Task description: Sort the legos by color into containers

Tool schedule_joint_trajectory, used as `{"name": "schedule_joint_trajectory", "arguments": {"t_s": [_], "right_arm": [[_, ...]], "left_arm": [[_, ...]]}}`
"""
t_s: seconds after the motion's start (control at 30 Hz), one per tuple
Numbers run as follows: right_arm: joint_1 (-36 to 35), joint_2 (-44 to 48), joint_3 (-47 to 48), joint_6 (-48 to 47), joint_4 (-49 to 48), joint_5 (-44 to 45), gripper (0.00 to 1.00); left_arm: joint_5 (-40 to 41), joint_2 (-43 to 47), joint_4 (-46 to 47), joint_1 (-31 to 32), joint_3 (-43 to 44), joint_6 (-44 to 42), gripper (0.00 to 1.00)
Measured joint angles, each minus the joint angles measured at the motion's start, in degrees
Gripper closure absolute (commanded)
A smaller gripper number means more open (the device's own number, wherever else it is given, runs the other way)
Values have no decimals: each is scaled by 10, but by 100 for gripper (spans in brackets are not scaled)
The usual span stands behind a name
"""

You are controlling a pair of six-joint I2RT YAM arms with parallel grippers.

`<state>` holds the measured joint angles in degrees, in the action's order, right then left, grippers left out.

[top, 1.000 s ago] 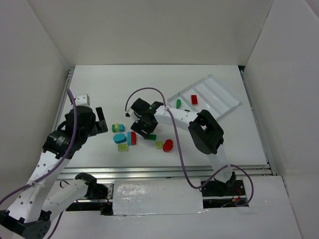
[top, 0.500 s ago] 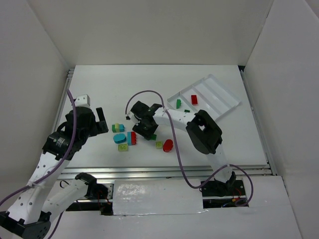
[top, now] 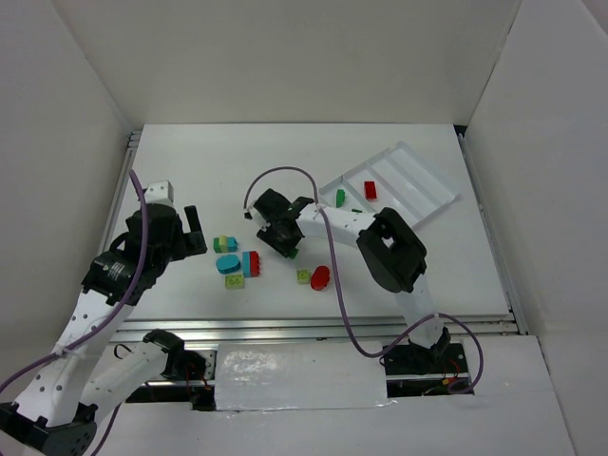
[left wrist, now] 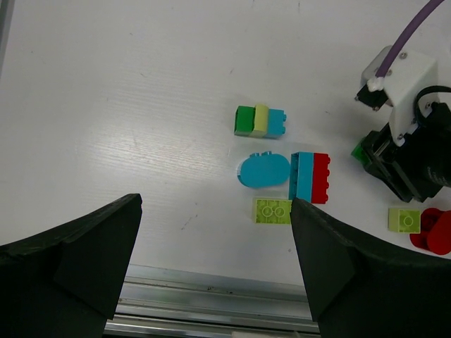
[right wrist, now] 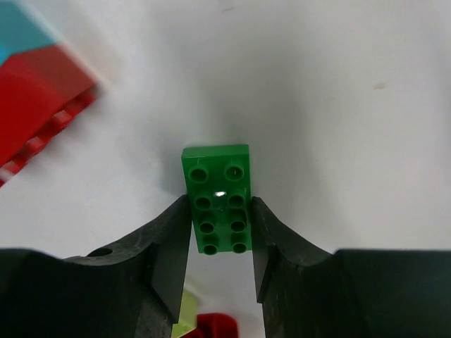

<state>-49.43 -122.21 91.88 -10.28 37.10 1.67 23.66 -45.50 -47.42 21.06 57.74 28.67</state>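
My right gripper is shut on a flat dark green studded lego, with both fingers pressed against its long sides, just above the table. My left gripper is open and empty, left of the loose legos. On the table lie a green-lime-cyan stack, a cyan rounded brick, a cyan-and-red block and a lime brick. The white tray holds a green lego and a red lego.
A small lime brick and a red rounded brick lie just in front of my right gripper. The tray sits diagonally at the back right. A metal rail runs along the near table edge. White walls enclose the table.
My right gripper has shifted slightly back and right with the green lego between its fingers. The left arm and the other legos have not moved.
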Motion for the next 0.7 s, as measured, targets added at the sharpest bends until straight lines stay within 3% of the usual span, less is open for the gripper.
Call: {"name": "schedule_joint_trajectory", "arguments": {"t_s": [0.3, 0.6, 0.7], "right_arm": [[53, 21, 15, 60, -64, 130, 94], [226, 78, 37, 175, -51, 163, 89], [259, 76, 38, 195, -35, 172, 82]], "left_arm": [[1, 1, 4, 0, -8, 1, 0], [-1, 3, 11, 0, -12, 1, 0], [-2, 3, 12, 0, -12, 1, 0]]}}
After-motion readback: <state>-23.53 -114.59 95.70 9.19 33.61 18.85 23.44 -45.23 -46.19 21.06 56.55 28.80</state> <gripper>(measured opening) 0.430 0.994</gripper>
